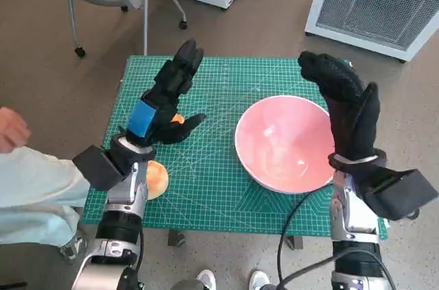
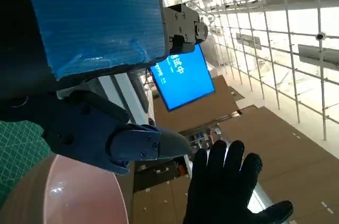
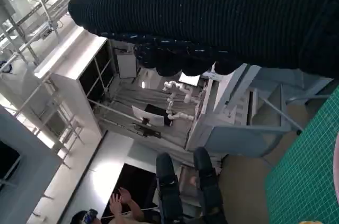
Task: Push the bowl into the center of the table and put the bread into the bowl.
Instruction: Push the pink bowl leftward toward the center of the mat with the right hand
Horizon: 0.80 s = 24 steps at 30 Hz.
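The bowl (image 1: 282, 143), pink and empty, sat on the green cutting mat (image 1: 206, 187) that covered the desk, right of the middle and near the right edge. By my reading it had not yet reached the center, so the push was either unstarted or only partly made. The bread (image 1: 157, 179) lay at the near left of the mat, mostly hidden under the left forearm; a small orange patch showing between the left hand's fingers may have been part of it or something else, I could not tell which. Nothing lay in the bowl, so placing the bread was still wholly left to do.

The left hand (image 1: 168, 101) was raised above the left half of the mat with fingers extended and spread, gripping nothing. The right hand (image 1: 346, 108) stood upright by the bowl's far right rim, fingers slightly curled, empty; whether it touched the rim I could not tell.

Counted: one bowl, one bread as far as could be seen, one mat, two hands. A person's bare hand and pale trouser legs showed at the left edge.
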Available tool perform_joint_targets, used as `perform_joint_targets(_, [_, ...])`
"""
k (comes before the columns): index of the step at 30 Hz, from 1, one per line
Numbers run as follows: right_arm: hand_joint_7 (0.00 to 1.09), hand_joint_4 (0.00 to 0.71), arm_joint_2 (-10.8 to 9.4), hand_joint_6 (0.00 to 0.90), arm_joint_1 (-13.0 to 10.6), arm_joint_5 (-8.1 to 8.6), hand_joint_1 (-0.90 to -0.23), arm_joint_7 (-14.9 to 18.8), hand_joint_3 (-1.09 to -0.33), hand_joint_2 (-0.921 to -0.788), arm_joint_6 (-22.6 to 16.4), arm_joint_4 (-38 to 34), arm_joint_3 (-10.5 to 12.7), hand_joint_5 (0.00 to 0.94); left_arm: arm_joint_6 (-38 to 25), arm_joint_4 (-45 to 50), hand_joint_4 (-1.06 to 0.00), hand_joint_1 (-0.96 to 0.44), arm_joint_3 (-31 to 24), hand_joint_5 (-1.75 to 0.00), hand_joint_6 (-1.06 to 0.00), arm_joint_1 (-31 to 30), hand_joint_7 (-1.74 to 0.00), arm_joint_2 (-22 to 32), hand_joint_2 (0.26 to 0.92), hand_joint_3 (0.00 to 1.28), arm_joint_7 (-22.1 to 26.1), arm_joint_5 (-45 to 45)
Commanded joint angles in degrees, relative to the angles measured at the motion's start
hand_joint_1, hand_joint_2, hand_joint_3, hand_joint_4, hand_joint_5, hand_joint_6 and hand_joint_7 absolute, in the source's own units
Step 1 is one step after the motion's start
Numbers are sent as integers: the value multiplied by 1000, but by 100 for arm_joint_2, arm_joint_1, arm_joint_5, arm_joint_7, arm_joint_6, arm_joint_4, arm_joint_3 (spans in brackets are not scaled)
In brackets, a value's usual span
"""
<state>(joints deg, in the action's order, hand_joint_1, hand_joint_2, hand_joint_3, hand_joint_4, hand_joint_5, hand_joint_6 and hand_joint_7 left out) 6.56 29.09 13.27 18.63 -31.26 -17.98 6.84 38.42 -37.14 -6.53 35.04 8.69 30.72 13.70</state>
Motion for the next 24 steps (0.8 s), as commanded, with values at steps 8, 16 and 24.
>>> perform_joint_targets(8, [549, 205, 63, -1, -178, -35, -637, -56, -726, -921, 53, 49, 63, 2, -38, -35, -46, -524, 2, -1, -123, 107, -11, 9, 921, 303, 9, -1])
perform_joint_targets(16, [553, 207, 430, -1, -292, -170, -618, -232, -759, -921, -718, -672, 591, 2, -31, -1, -46, -525, 8, -1, -124, 73, -12, -11, 921, 299, -15, -13])
perform_joint_targets(24, [575, 231, 483, 13, -201, -658, -581, -1202, -775, -921, -1656, -2066, 1085, 13, -6, -42, -48, -530, -20, -1, -130, 66, -14, -12, 921, 299, -48, -11])
